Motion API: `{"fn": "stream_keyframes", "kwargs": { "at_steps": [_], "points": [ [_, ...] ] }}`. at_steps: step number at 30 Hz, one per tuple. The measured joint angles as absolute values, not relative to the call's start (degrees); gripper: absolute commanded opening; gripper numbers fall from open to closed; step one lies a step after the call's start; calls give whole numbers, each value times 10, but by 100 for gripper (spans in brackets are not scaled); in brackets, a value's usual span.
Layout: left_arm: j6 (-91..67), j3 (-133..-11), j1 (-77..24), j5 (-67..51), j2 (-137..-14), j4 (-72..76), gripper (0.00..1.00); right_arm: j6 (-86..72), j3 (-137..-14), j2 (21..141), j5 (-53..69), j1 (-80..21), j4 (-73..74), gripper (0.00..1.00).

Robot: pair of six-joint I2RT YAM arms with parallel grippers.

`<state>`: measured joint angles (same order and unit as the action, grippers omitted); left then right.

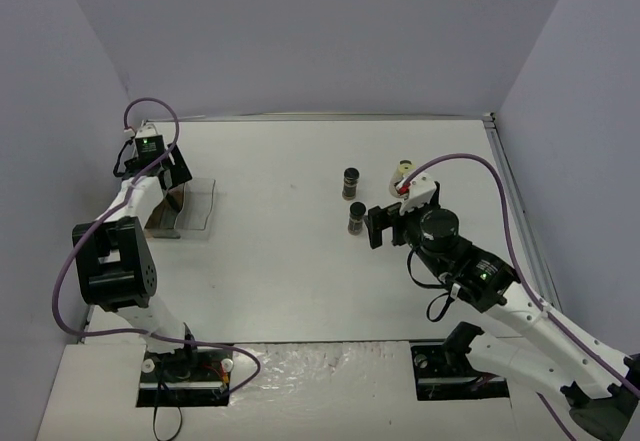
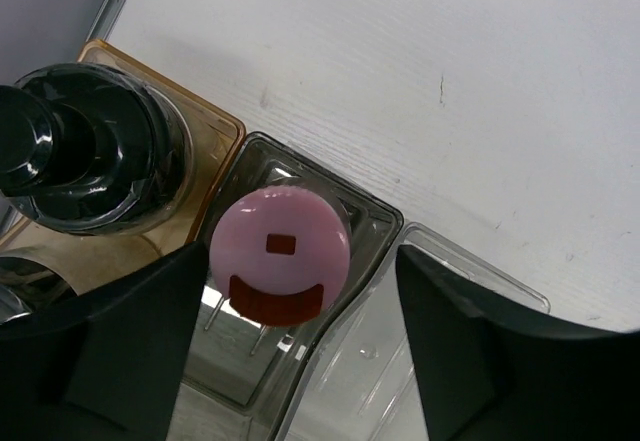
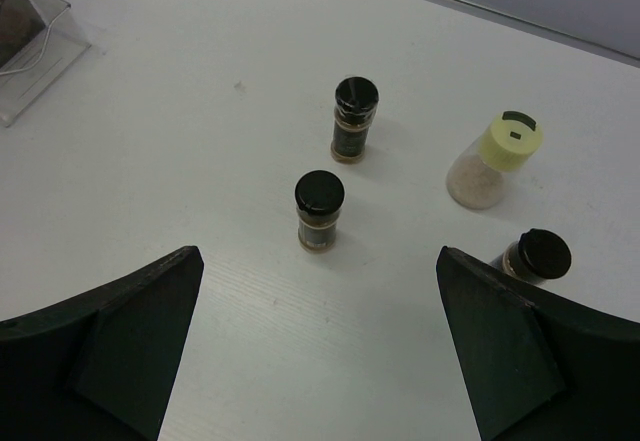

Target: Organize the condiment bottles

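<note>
A pink-capped condiment bottle (image 2: 280,253) stands in a compartment of the clear tray (image 2: 388,217). My left gripper (image 2: 300,346) is open around it: the left finger sits close by the cap and the right finger (image 2: 470,351) stands well apart. A black-capped bottle (image 2: 90,151) fills the neighbouring amber compartment. My right gripper (image 3: 320,346) is open above the table, short of a black-capped bottle (image 3: 320,211). Beyond it stand another black-capped one (image 3: 354,119), a pale-yellow-capped one (image 3: 495,161) and a third black-capped one (image 3: 535,256) by the right finger.
From above, the tray (image 1: 198,211) lies at the far left under my left gripper (image 1: 165,166), close to the left wall. The loose bottles (image 1: 351,182) cluster at centre right beside my right gripper (image 1: 378,226). White walls enclose the table on three sides.
</note>
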<state>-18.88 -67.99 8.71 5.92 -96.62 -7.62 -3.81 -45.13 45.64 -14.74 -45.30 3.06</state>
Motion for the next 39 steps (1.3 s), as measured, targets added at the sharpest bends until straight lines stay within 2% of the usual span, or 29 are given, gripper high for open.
{"fn": "stream_keyframes", "kwargs": {
  "at_steps": [5, 9, 15, 22, 26, 33, 39],
  "points": [
    [-198, -680, 87, 58, -942, -104, 90, -53, -461, 497, -188, -445, 28, 100],
    [-211, -693, 83, 47, -900, -158, 96, -74, -478, 537, -203, -400, 28, 100],
    [-210, -721, 43, 3, -802, -232, 97, -103, -536, 642, -186, -277, 22, 100],
    [-175, -682, -79, -70, -678, -252, 97, -121, -616, 815, -147, -178, 10, 97],
    [-154, -642, -101, -102, -655, -260, 97, -122, -653, 897, -122, -147, 9, 91],
    [-139, -597, -102, -114, -641, -272, 97, -117, -691, 984, -89, -119, -5, 75],
    [-136, -597, -102, -115, -636, -272, 97, -102, -691, 1020, -60, -116, -22, 54]
  ]
}}
